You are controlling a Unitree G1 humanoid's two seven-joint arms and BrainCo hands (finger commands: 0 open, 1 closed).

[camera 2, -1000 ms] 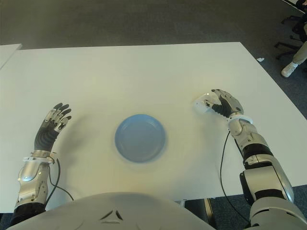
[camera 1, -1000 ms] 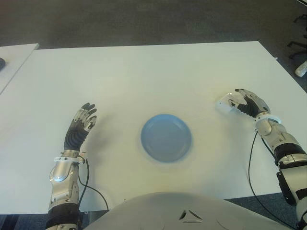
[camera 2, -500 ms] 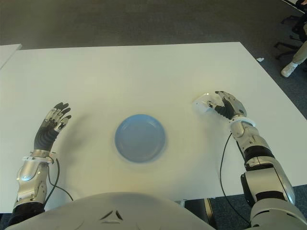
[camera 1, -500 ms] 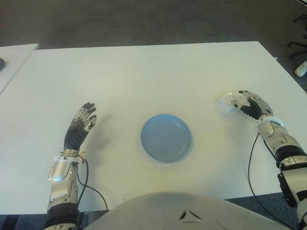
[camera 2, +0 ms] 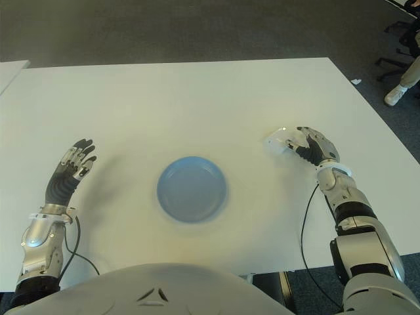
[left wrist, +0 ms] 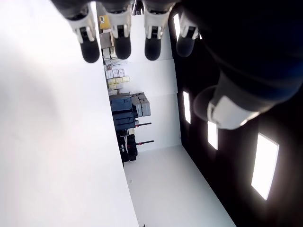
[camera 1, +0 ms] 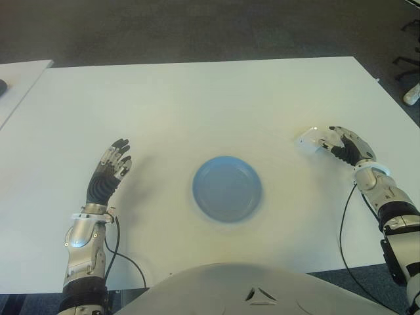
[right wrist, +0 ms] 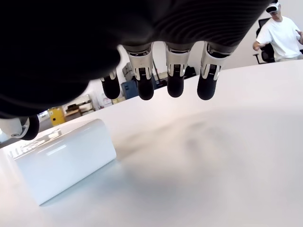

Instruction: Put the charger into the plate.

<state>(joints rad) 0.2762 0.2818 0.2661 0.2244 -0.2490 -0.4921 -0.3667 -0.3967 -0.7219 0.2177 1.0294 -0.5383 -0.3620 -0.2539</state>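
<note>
The charger (camera 1: 308,139) is a small white block lying flat on the white table (camera 1: 197,105), right of the blue plate (camera 1: 227,190). My right hand (camera 1: 342,146) is just to the right of the charger. In the right wrist view its fingertips (right wrist: 175,87) hang above the table beside the charger (right wrist: 61,158) without closing on it. The plate holds nothing. My left hand (camera 1: 110,167) shows to the left of the plate, fingers spread, holding nothing.
A second white table (camera 1: 20,72) stands at the far left. Past the table's right edge there are a chair base (camera 1: 410,65) and a person's shoe (camera 1: 411,94). A person (right wrist: 284,23) shows far off in the right wrist view. A black cable (camera 1: 344,223) trails from my right wrist.
My right hand has drawn back to the right and toward me, off the charger. The charger stays where it lay. The left hand has hardly moved.
</note>
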